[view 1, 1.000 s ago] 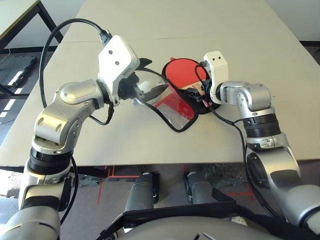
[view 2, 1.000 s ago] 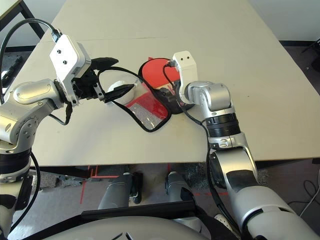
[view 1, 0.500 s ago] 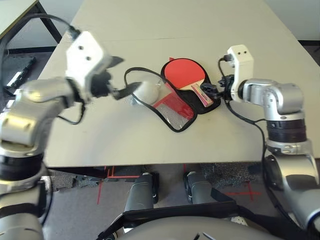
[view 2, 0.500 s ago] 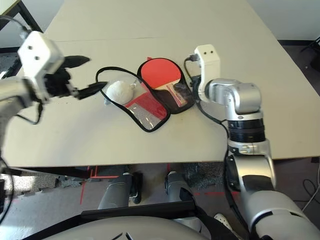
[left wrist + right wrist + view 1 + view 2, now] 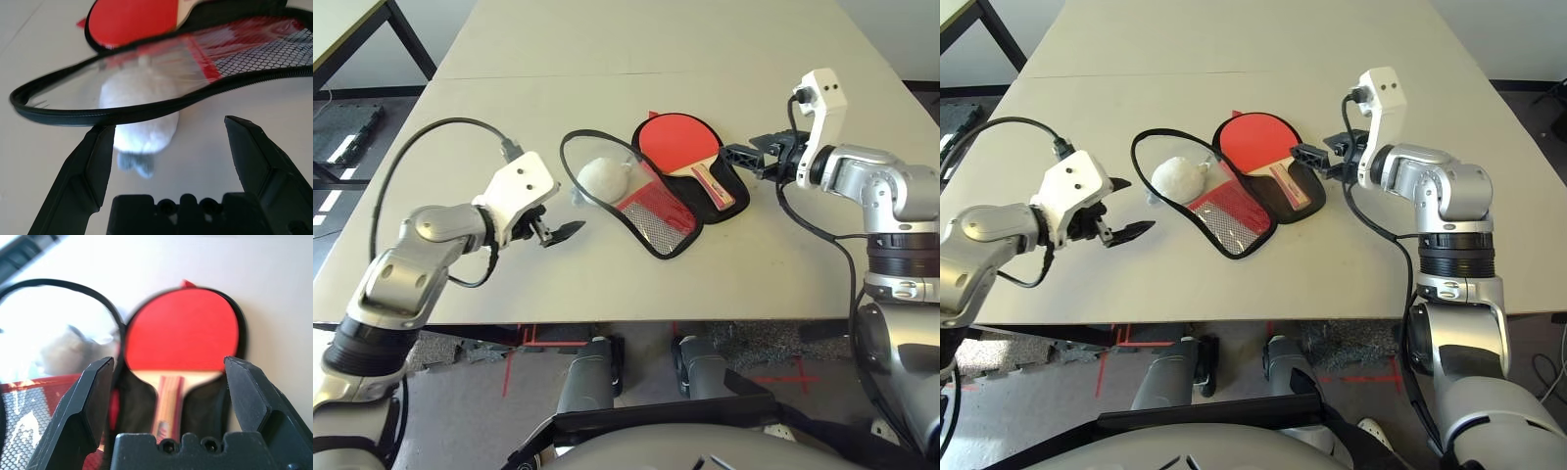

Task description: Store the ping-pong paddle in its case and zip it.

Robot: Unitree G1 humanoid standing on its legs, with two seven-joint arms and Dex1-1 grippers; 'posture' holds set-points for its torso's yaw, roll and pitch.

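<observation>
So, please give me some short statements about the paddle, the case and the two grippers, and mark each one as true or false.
1. The round red ping-pong paddle lies on the black lining of the open black case. True.
2. The case is zipped shut. False: its flap with the mesh pocket lies folded open.
3. The left gripper is shut on the flap. False: it is open and off the case.
4. The right gripper is open and holds nothing. True.
5. A fluffy white ball sits beside the paddle, under the flap's clear part. True.
</observation>
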